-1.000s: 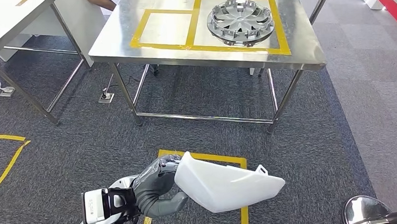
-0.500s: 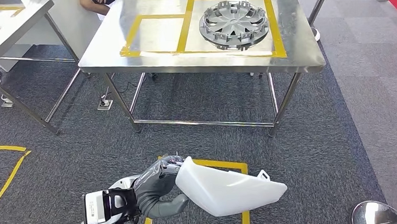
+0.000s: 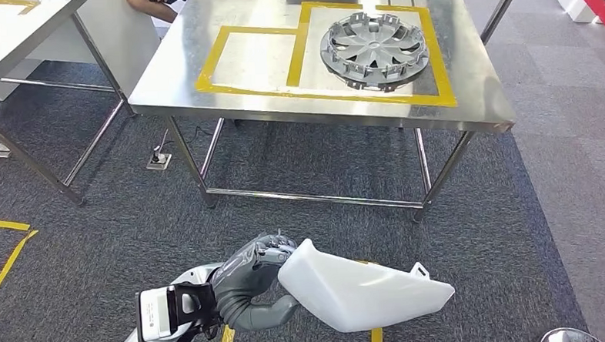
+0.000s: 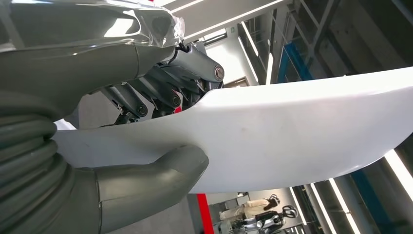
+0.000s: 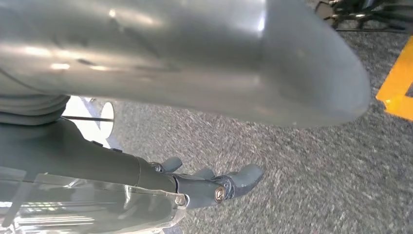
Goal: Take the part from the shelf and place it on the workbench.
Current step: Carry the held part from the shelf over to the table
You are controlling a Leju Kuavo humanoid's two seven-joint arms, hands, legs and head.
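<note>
The white plastic part [image 3: 362,292], a long curved shell with a small tab at its far end, hangs in the air low in the head view, above the grey carpet [image 3: 132,217] and well short of the workbench [image 3: 481,94]; the left hand [image 3: 254,285] grips its near end, the thumb pressed under the shell and the darker fingers [image 3: 276,245] folded over its upper edge; in the left wrist view the same clamp shows close up, the thick grey thumb [image 4: 160,170] flat against the part's [image 4: 292,136] smooth white face and the jointed fingers [image 4: 165,92] closed down on its rim. The workbench is a stainless-steel table on thin legs, standing beyond the part; on its top, yellow tape [image 3: 294,48] marks two adjoining rectangles; the left one is bare steel; in the right one lies a silver wheel cover [image 3: 373,50], flat, inside the tape lines. At the workbench's far left corner a person's arm [image 3: 153,0] shows; left of the workbench stands a second steel table [image 3: 16,37]; yellow tape strips lie on the carpet near the left hand. In the right wrist view the right hand [image 5: 195,183] hangs over the carpet, holding nothing, its dark fingers [image 5: 243,178] stretched out and a little apart.
</note>
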